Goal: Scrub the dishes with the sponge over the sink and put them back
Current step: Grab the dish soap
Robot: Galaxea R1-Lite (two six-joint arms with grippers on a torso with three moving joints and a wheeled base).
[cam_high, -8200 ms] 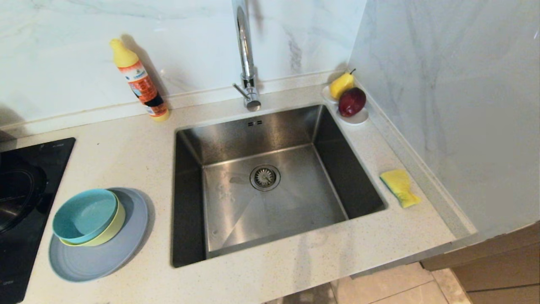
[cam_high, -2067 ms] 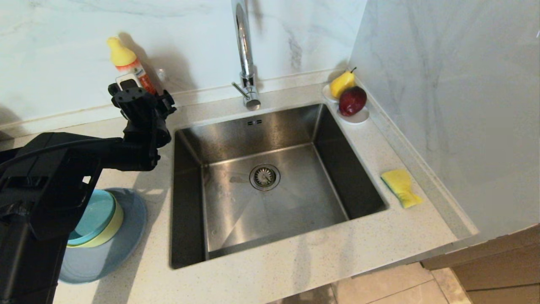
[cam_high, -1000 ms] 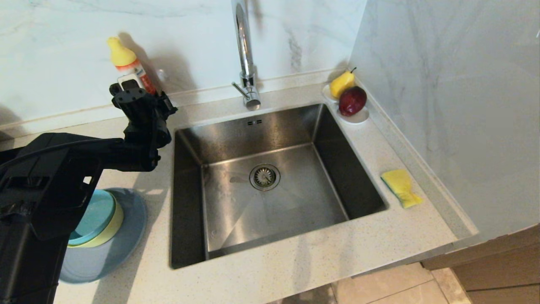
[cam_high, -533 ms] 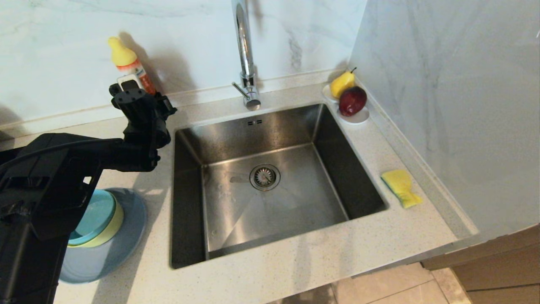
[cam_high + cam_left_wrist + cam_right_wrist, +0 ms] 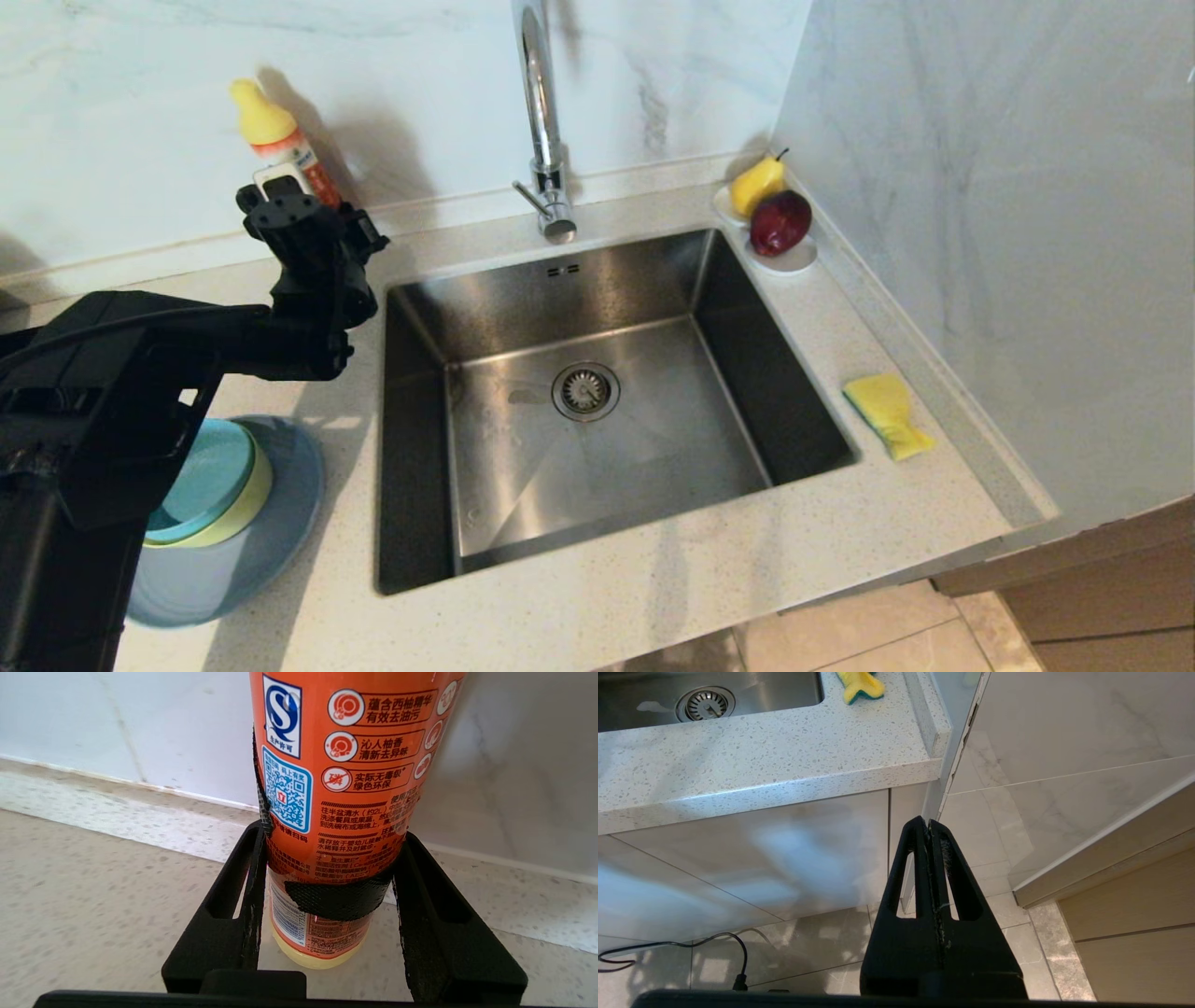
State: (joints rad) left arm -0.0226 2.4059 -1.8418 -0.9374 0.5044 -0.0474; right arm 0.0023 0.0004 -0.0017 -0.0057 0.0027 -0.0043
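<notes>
Left end effector [image 5: 327, 891] grips the orange detergent bottle [image 5: 345, 779] at the table's [image 5: 308, 317] back; right end effector [image 5: 931, 858], pressed shut, is out of the head view.

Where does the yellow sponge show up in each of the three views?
Head view: sponge lies on the counter right of the sink.
Left wrist view: not in it; only the orange bottle between the left gripper's fingers.
Right wrist view: sponge at the counter's end.
Shared landmark: the drain.
</notes>
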